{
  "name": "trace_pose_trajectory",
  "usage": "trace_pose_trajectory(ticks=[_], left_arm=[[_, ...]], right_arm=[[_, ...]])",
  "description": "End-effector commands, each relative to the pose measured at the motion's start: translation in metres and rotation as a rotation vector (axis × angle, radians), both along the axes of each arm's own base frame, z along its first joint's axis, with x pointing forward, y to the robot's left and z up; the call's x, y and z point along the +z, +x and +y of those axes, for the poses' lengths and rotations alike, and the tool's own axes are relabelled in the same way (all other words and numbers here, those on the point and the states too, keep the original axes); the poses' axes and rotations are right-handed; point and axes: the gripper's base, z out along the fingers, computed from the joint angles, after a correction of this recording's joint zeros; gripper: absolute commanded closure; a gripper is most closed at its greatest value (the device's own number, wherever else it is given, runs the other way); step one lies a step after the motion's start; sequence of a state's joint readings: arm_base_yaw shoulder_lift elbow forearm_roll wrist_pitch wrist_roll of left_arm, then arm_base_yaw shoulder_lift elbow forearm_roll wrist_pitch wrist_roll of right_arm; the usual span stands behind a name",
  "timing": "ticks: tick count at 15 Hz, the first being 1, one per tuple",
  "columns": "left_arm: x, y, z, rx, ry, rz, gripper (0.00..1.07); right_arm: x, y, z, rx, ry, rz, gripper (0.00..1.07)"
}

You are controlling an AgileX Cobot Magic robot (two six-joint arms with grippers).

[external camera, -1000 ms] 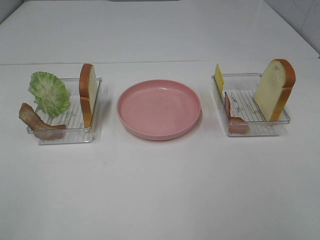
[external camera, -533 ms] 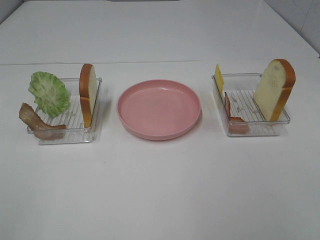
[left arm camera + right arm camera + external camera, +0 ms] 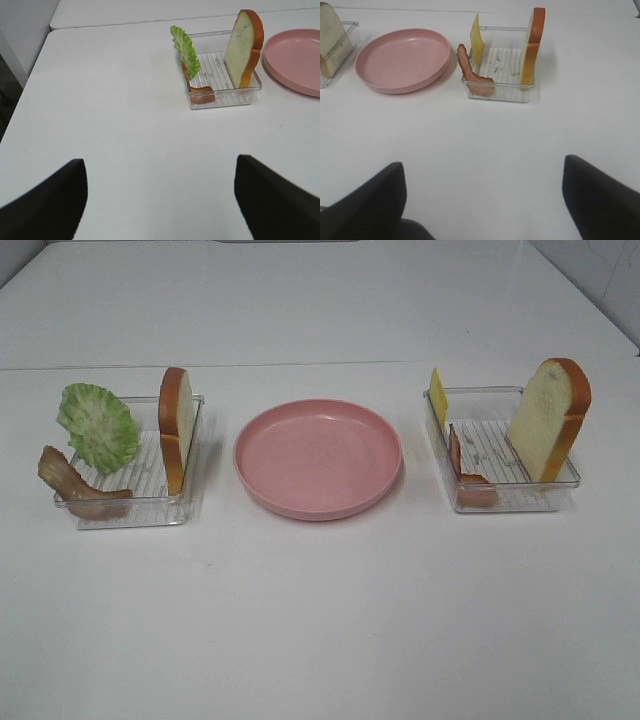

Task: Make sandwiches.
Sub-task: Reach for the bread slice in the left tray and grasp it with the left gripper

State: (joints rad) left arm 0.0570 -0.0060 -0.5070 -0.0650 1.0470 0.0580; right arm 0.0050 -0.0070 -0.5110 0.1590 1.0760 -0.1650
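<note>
Clear tray [image 3: 500, 95] (bread [image 3: 532, 47] upright), pink plate [image 3: 402, 60], pincer [image 3: 482, 170] spread

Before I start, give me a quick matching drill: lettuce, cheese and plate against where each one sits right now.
Things:
1. lettuce leaf
2. cheese slice
3. pink plate

Places:
A. between the two trays
B. in the right tray, against its left wall
C. in the left tray, at its left edge

Pairs: 1-C; 2-B; 3-A

The white table [image 3: 320, 630] looks smooth and faintly glossy, the left tray [image 3: 135, 514] and right tray [image 3: 522, 498] are clear ribbed plastic, the pink plate [image 3: 318, 506] is smooth and satiny, the lettuce leaf [image 3: 97, 426] ruffled and matt.
</note>
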Motion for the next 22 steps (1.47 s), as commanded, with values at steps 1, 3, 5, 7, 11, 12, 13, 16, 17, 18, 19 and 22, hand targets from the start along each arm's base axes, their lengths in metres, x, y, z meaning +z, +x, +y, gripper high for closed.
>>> trace_pose_trajectory(ticks=[1,3,5,7,11,12,13,16,17,18,19,22], left_arm=[[-0.001,-0.002,0.000,0.002,-0.004,-0.023,0.29],[0.000,-0.002,0.000,0.002,-0.004,-0.028,0.29],[0.014,-0.002,-0.001,0.002,-0.006,-0.104,0.30],[0.036,0.019,0.000,0.000,-0.029,-0.158,0.30],[0.043,0.083,0.000,-0.006,-0.112,0.009,0.30],[0.045,0.100,0.000,-0.005,-0.125,0.069,0.30],[0.046,0.124,0.001,-0.003,-0.142,0.150,0.30],[0.060,0.198,-0.001,-0.025,-0.216,0.383,0.31],[0.064,0.220,-0.001,-0.037,-0.231,0.451,0.31],[0.066,0.239,-0.002,-0.050,-0.244,0.517,0.31],[0.066,0.250,-0.003,-0.056,-0.254,0.542,0.31],[0.061,0.304,-0.005,-0.068,-0.322,0.683,0.31]], right_arm=[[-0.001,-0.001,0.000,-0.005,0.002,-0.017,0.27],[-0.001,-0.001,0.000,-0.005,0.002,-0.017,0.27],[-0.001,-0.001,0.000,-0.005,0.002,-0.017,0.27],[-0.001,-0.001,0.000,-0.005,0.002,-0.017,0.27],[-0.001,-0.001,0.000,-0.005,0.002,-0.017,0.27],[-0.001,-0.001,0.000,-0.005,0.002,-0.017,0.27],[-0.001,-0.001,0.000,-0.005,0.002,-0.017,0.27],[-0.001,-0.001,0.000,-0.005,0.002,-0.017,0.27],[-0.001,-0.001,0.000,-0.005,0.002,-0.017,0.27],[-0.001,-0.001,0.000,-0.005,0.002,-0.017,0.27],[-0.001,-0.001,0.000,-0.005,0.002,-0.017,0.27],[-0.001,-0.001,0.000,-0.005,0.002,-0.017,0.27]])
